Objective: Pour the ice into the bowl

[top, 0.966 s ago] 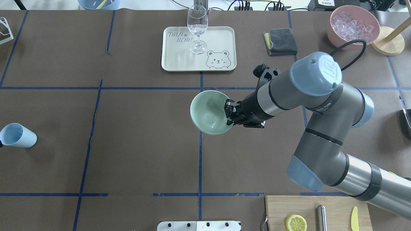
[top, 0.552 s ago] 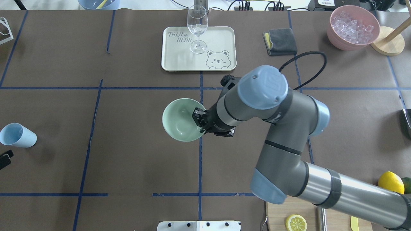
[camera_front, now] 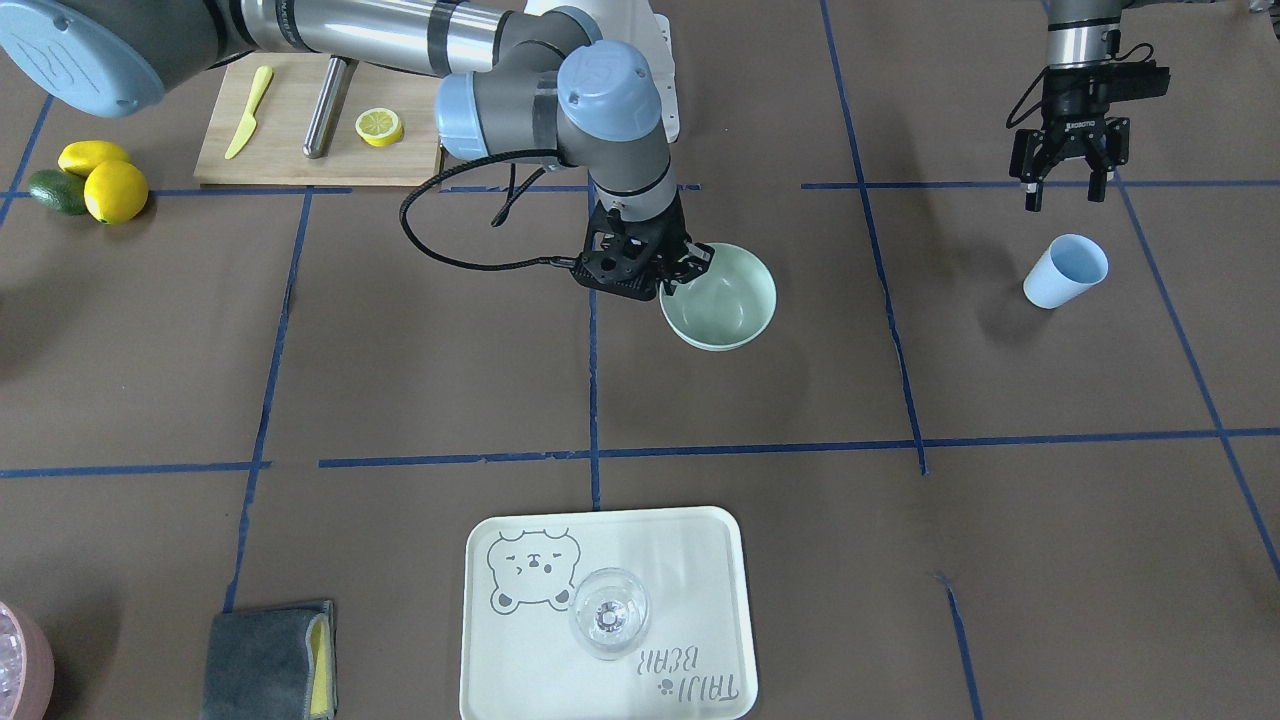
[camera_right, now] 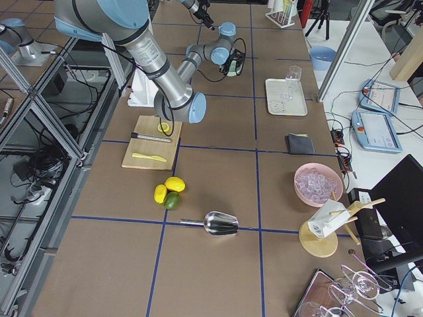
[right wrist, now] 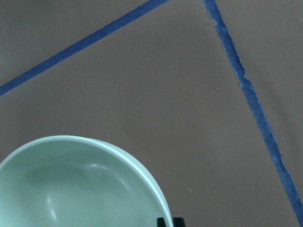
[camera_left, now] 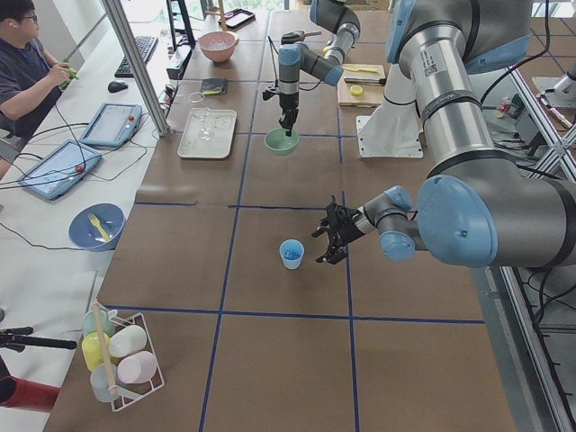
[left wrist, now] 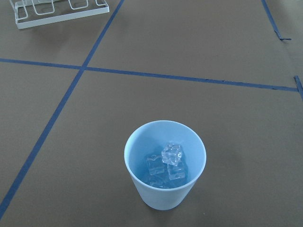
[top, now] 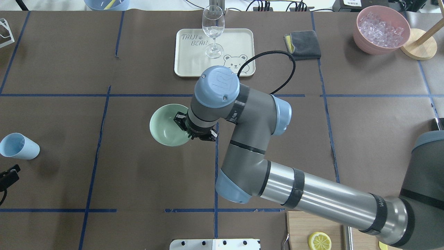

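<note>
The mint-green bowl (top: 163,130) is left of the table's centre line in the top view, and is also seen in the front view (camera_front: 730,300) and right wrist view (right wrist: 71,189). It is empty. My right gripper (top: 181,122) is shut on the bowl's rim, seen too in the front view (camera_front: 682,272). The bowl is held clear of the table. A few clear ice cubes (left wrist: 168,163) lie in the light blue cup (left wrist: 164,189), which stands upright at the left (top: 19,146). My left gripper (camera_front: 1065,195) is open and empty, a little short of the cup.
A tray (top: 239,41) with a wine glass (top: 212,27) stands at the back. A grey cloth (top: 302,44) and a pink bowl (top: 360,34) of ice sit back right. A cutting board (camera_front: 290,140) and lemons (camera_front: 115,190) lie near the robot's right.
My right arm has carried the mint-green bowl leftwards across the centre line. My left gripper has come into view at the left edge, near the cup.
</note>
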You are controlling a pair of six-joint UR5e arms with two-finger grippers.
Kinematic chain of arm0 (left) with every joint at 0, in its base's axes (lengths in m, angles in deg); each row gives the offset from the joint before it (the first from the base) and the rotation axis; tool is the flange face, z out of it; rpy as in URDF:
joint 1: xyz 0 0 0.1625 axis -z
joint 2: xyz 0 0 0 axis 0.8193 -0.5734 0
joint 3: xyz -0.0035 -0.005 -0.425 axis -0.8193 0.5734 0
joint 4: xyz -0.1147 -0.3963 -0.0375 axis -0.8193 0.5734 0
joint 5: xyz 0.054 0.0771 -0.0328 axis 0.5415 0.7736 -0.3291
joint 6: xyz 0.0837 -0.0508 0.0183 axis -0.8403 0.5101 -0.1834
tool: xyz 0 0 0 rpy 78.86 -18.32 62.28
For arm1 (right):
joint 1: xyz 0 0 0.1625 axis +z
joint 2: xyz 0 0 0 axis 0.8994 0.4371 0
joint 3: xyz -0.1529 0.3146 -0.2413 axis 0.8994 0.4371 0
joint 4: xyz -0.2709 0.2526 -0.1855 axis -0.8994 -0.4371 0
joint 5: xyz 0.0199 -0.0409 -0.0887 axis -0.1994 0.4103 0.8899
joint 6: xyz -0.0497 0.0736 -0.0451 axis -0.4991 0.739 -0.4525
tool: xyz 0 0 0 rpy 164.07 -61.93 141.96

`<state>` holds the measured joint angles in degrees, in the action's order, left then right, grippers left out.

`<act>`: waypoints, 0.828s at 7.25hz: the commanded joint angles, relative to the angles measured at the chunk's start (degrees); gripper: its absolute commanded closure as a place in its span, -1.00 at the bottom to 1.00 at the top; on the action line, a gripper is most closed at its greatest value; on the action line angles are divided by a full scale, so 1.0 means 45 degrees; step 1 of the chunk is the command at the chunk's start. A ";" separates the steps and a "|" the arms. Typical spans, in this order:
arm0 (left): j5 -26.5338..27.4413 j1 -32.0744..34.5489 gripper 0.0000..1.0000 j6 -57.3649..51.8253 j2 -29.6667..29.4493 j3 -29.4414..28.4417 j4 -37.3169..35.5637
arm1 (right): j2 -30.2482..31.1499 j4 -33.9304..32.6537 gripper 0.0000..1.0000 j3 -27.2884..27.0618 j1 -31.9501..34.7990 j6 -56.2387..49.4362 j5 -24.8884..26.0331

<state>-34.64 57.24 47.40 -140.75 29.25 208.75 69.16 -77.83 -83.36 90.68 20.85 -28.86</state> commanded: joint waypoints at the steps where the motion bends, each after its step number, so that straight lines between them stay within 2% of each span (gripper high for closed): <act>1: 0.0418 -0.0027 -0.98 0.0009 -0.0237 -0.0409 -0.0021 | -0.0356 -0.0003 1.00 0.0623 -0.0381 -0.0145 0.0233; 3: 0.0420 -0.0026 -0.98 0.0009 -0.0335 -0.0488 -0.0001 | -0.0550 0.0017 1.00 0.0837 -0.0462 -0.0203 0.0508; 4: 0.0440 -0.0027 -0.98 0.0028 -0.0394 -0.0644 -0.0020 | -0.0958 0.0055 1.00 0.1380 -0.0481 -0.0204 0.0663; 5: 0.0614 -0.0027 -0.98 0.0028 -0.0510 -0.0858 -0.0001 | -0.1097 0.0075 0.58 0.1579 -0.0462 -0.0204 0.0781; 6: 0.0712 -0.0027 -0.98 0.0086 -0.0686 -0.1170 -0.0001 | -0.1098 0.0075 -0.61 0.1581 -0.0462 -0.0184 0.0956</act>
<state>-32.05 57.13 47.58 -143.01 25.48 208.72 64.69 -77.55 -76.89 88.61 19.95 -25.46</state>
